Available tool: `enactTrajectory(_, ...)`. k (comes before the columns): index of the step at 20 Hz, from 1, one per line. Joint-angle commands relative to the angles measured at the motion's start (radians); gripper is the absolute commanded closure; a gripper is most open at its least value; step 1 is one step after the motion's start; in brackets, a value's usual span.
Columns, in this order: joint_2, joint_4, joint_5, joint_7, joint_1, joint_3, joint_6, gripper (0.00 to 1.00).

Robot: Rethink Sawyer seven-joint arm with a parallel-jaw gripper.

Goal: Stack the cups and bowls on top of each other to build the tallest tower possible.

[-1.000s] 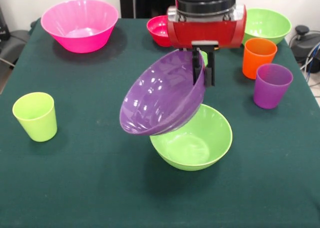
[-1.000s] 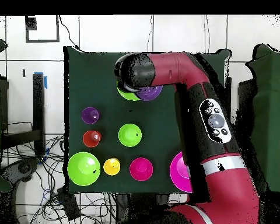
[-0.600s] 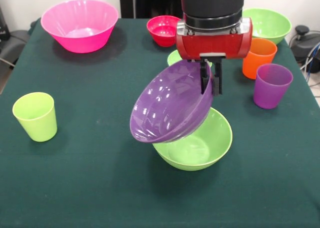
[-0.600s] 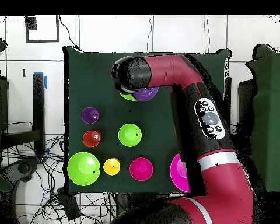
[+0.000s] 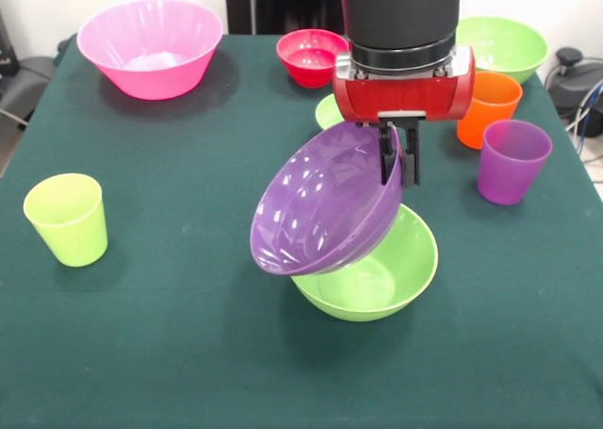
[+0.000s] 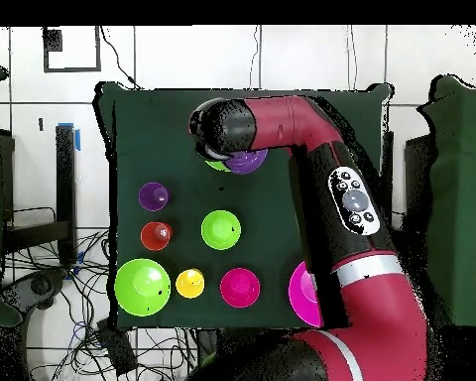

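front view shows the tool pinched shut on the rim of the purple bowl, one finger inside the rim and one outside. the bowl hangs steeply tilted, its opening turned toward the camera and to the picture's left, with its lower edge over the lime green bowl that sits upright on the desk; whether the two bowls touch cannot be told. in the overhead view the arm covers most of both, leaving only a sliver of purple and of green beside the black wrist.

compared with a second ago, the tool and the purple bowl have shifted toward the picture's right in the front view, so the bowl now lies more squarely above the green one; its tilt looks about the same. everything else has stayed put.

on the dark green desk stand a lime green cup at the left, a large pink bowl at the far left, a small red bowl, an orange cup and a translucent purple cup at the right, and a second lime green bowl behind them. another green rim peeks out behind the tool. the overhead view also shows a yellow-orange cup, and around the desk pale tiled floor with tangled cables.
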Motion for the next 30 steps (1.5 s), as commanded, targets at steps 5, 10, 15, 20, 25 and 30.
enactTrajectory(5,0.026,-0.030,-0.052,-0.068,0.029,-0.006,-0.082,1.00)
enactTrajectory(10,0.028,-0.028,-0.056,-0.061,0.033,-0.014,-0.095,1.00)
enactTrajectory(15,0.030,-0.029,-0.055,-0.060,0.036,-0.019,-0.101,1.00)
enactTrajectory(20,0.026,-0.021,-0.056,-0.052,0.036,-0.027,-0.111,1.00)
enactTrajectory(25,0.022,-0.014,-0.057,-0.047,0.036,-0.030,-0.112,1.00)
enactTrajectory(30,0.019,-0.011,-0.058,-0.042,0.039,-0.035,-0.108,1.00)
